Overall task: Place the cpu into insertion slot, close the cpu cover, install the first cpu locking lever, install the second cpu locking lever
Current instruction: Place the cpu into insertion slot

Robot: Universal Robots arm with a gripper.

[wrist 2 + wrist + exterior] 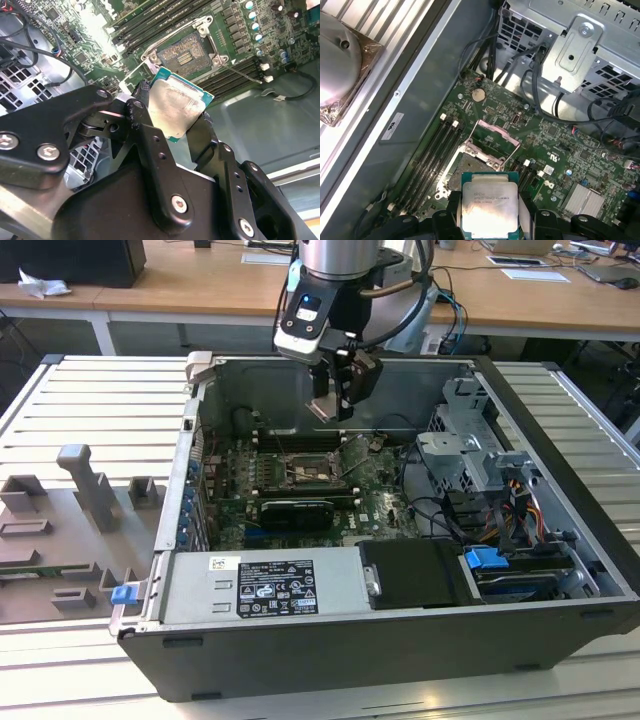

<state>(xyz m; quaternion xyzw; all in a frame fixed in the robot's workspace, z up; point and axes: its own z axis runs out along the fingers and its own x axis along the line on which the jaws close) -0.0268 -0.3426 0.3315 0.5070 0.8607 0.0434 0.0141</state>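
Observation:
The cpu (489, 209), a small square chip with a pale silvery face and green edge, hangs in the air in my gripper (490, 212), whose black fingers (142, 107) are shut on two opposite edges of it. In the exterior view the gripper (335, 405) holds the cpu (321, 408) inside the open computer case, above the motherboard and a little behind the insertion slot (312, 468). The insertion slot (186, 50) lies bare, dark with a silver rim. The cpu cover (496, 136) stands hinged up at the slot's side towards the drive cage. A thin locking lever (241, 73) sticks out beside the slot.
A grey drive cage (470, 445) with cables fills the case at the exterior view's right. The power supply (262, 585) runs along the front. A black expansion card (295, 512) and memory slots (432, 155) flank the socket. Grey fixtures (90, 490) sit outside, left.

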